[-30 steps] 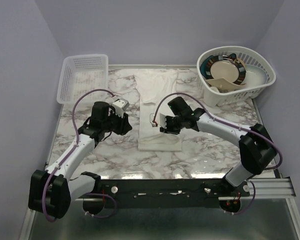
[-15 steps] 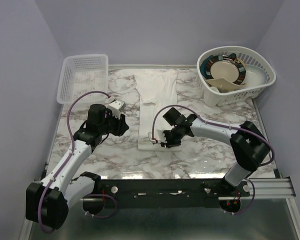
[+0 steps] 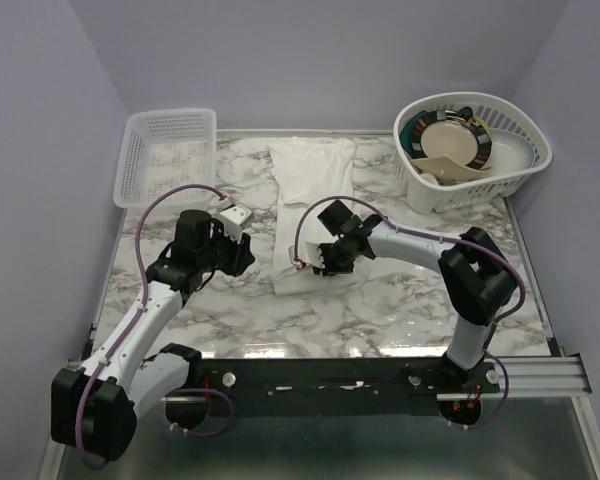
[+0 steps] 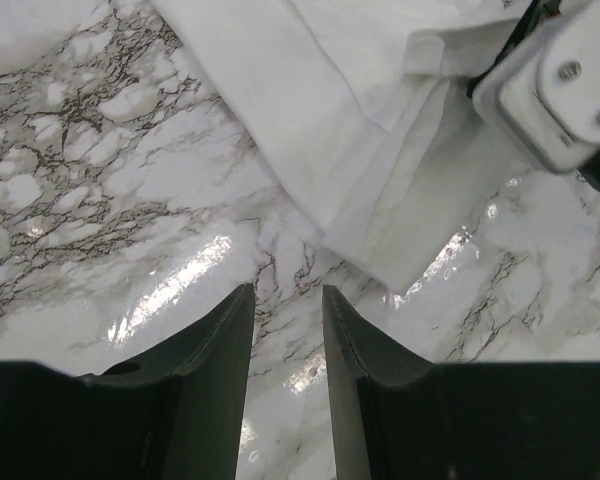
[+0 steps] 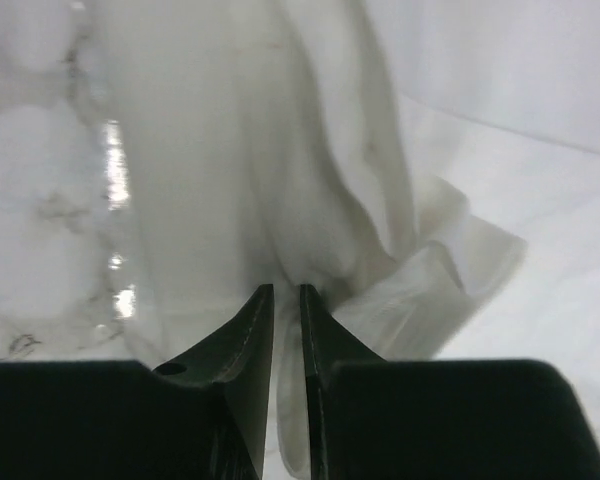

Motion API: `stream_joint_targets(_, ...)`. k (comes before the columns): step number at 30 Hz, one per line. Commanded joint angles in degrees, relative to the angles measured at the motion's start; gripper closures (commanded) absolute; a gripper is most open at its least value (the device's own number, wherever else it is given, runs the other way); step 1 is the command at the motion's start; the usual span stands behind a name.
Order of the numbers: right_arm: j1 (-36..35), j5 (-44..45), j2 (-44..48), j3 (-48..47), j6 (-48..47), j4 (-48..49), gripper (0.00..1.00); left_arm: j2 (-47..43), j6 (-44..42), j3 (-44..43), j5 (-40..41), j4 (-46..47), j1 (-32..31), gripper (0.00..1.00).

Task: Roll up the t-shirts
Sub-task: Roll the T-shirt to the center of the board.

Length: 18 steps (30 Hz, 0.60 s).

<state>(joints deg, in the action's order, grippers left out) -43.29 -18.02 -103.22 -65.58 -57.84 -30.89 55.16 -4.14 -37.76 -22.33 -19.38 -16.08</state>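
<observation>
Left jaws: open, nothing between them, over bare counter [image 4: 100,200] just beside the shirt's [image 4: 310,110] near-left corner.
Shirt: long folded strip, mid-counter, running from the far edge toward the near edge.
Right jaws: closed to a slit, pinching a fold at its near end.
Risk: a thin pinch may slip or take the top layer only, so the roll starts loose. With the left side unheld, it could skew.
Left basket [image 3: 130,170], far-left corner: nothing seen inside.
Right basket [image 3: 480,190], far-right corner: plate [image 3: 450,140], other dishes.

Soft, matt white cloth: t-shirt [image 3: 310,185], lightly creased. Smooth, glossy marble-patterned top with bright reflections: table [image 3: 400,310]. Slightly shiny white plastic lattice: basket [image 3: 132,165].
</observation>
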Motion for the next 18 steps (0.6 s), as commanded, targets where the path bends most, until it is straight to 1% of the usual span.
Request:
stream_joint_targets(1,5.0,3.2,-3.9,-6.9,0.7,-0.1,0.75,-1.8,-5.0,-1.7,-2.4,-1.6,0.3,0.56)
stream_joint_targets(3,8.2,2.6,-5.4,-9.9,1.5,-1.4,0.75,-2.0,-7.4,-2.0,-3.2,-2.3,0.3,0.56)
stream_joint_targets(4,9.3,2.2,-6.7,-13.0,2.0,-3.0,0.75,-2.1,-8.2,-1.8,-3.9,-2.4,0.3,0.55)
stream_joint_targets(5,10.3,1.9,-7.5,-14.5,3.3,-3.7,0.75,-2.5,-9.1,-1.5,-5.8,-2.4,0.2,0.54)
stream_joint_targets(6,12.2,1.7,-8.0,-15.7,4.3,-4.3,0.75,-2.7,-10.8,-1.1,-6.1,-2.2,-1.1,0.53)
stream_joint_targets(8,13.9,0.8,-9.4,-19.3,8.2,-5.8,0.75,-2.8,-12.0,-0.7,-5.5,-1.8,-3.7,0.51)
stream_joint_targets(9,15.2,0.3,-9.5,-20.4,9.4,-6.4,0.75,-2.5,-12.7,0.0,-3.9,-1.5,-7.4,0.51)
stream_joint_targets(10,15.6,-1.1,-9.3,-20.9,10.6,-7.2,0.73,-2.4,-14.3,0.3,-2.8,-1.4,-9.2,0.48)
stream_joint_targets(12,16.0,-2.5,-7.3,-20.6,13.5,-7.1,0.72,-0.9,-14.8,1.5,1.3,0.6,-12.9,0.46)
stream_joint_targets(13,16.0,-4.0,-6.4,-20.1,14.0,-7.0,0.70,-0.2,-14.8,1.8,1.8,1.2,-14.6,0.46)
stream_joint_targets(15,16.0,-5.0,-4.0,-17.9,15.7,-6.7,0.68,2.7,-14.2,2.1,1.9,3.6,-15.3,0.46)
stream_joint_targets(16,16.0,-5.3,-3.4,-17.0,15.9,-6.7,0.65,4.1,-13.2,1.8,3.2,4.9,-15.4,0.46)
stream_joint_targets(17,16.0,-5.0,-2.7,-16.0,16.2,-6.5,0.65,7.0,-9.8,1.4,4.0,6.0,-15.3,0.46)
stream_joint_targets(18,16.0,-4.8,-1.4,-13.5,15.9,-6.5,0.64,8.9,-8.4,-0.4,4.6,7.1,-15.3,0.46)
